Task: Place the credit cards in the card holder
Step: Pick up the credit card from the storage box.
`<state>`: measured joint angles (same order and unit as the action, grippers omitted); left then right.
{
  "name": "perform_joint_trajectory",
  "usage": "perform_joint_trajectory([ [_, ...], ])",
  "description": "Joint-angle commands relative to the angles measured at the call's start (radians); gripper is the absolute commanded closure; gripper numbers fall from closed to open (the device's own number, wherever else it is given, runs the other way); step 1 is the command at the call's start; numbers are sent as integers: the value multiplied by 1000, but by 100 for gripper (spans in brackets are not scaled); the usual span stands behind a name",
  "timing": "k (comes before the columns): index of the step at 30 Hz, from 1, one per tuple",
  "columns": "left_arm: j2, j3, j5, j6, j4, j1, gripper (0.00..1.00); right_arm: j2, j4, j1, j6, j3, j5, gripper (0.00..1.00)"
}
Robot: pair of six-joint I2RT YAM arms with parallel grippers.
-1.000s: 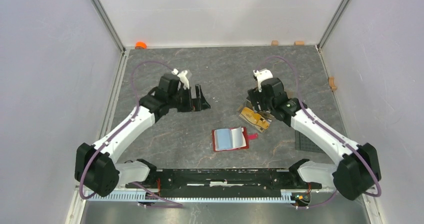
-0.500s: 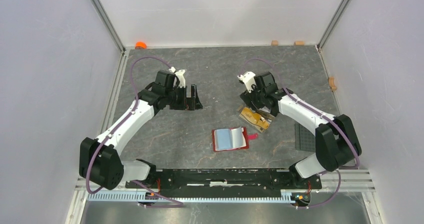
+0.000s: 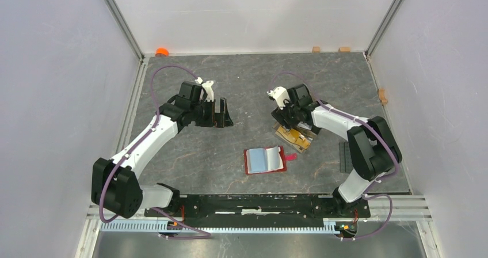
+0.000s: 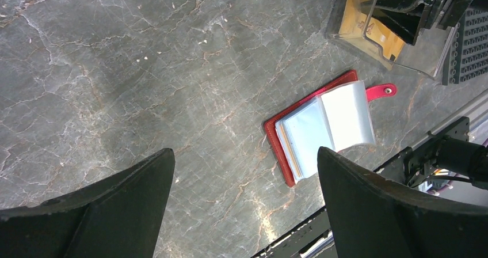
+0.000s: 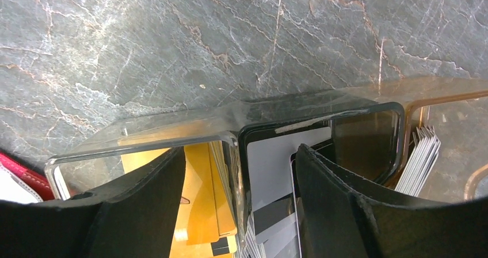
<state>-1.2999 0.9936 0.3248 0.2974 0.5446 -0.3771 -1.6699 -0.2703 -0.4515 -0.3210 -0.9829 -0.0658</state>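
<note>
Red holder point(image 3: 265, 160) lies open near the front of the table point(image 3: 190, 154), clear sleeves up. Pale blue shows in one sleeve with orange edges beneath, so maybe some cards are already in; can't confirm. In the clear tray point(image 5: 172, 128) near it sit an orange card point(image 5: 198, 194) and pale and dark cards point(image 5: 276, 166). Over the tray the right gripper point(image 5: 240, 151) is wide and empty, fingers straddling a divider. Well apart, the left gripper point(image 4: 244, 154) hovers wide and empty. Judged early to mid: no card gripped; pick, carry and insert all left.
</note>
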Motion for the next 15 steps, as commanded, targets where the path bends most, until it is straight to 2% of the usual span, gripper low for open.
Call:
perform_joint_trajectory([
  [1,-2,0,26,-35,-9,4,0,29,-61,-1,26,-39,-78,26],
  [10,6,-1,27,-35,-9,5,0,114,-183,-1,66,-36,-61,28],
  [15,11,-4,27,-36,-9,4,0,119,-186,0,53,-15,-28,29],
])
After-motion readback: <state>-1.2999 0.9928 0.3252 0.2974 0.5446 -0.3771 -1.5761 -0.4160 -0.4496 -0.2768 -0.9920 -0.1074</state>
